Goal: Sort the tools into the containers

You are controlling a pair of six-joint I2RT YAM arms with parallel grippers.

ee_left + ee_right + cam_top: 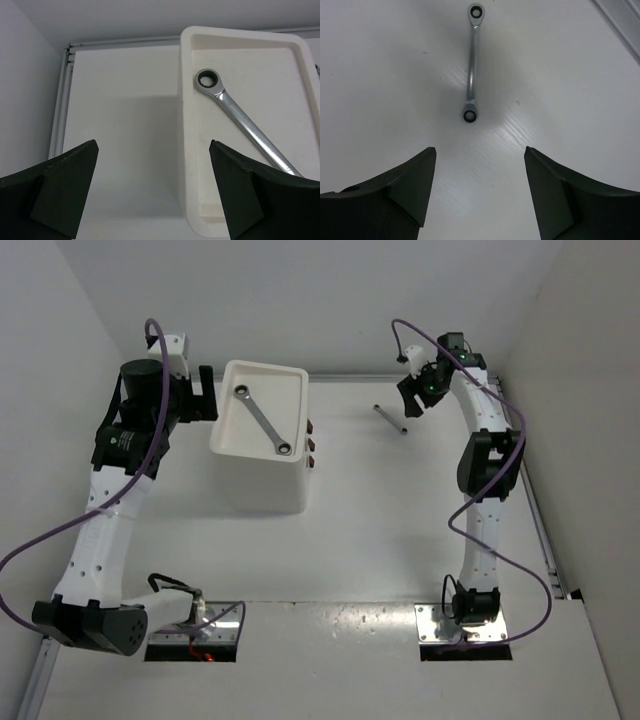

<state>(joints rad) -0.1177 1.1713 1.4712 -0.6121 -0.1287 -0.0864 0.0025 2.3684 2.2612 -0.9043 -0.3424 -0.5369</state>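
Dark jaws of the right gripper (479,150), spread wide with nothing between them, frame a slim silver wrench (471,65) lying flat on the white desk (380,75) just ahead. The wrench's long axis runs straight away from the wrist camera, square across the line on which the jaws would close. Its nearer ring end sits a shade left of the middle of the gap.

Seen from above, this wrench lies to the right of the white drawer unit (265,485) and well apart from it, with the right gripper hovering just to its right. A second wrench (262,420) already lies diagonally in the unit's rimmed tray top.

On the unit's far left side, the left gripper (205,395) hangs with its jaws also apart and empty. The whole unit stands between it and the loose wrench, so the right arm is plainly the nearer.

Judging by the alignment, the pick-up calls for a short reach forward and down, with little or no turn of the wrist.
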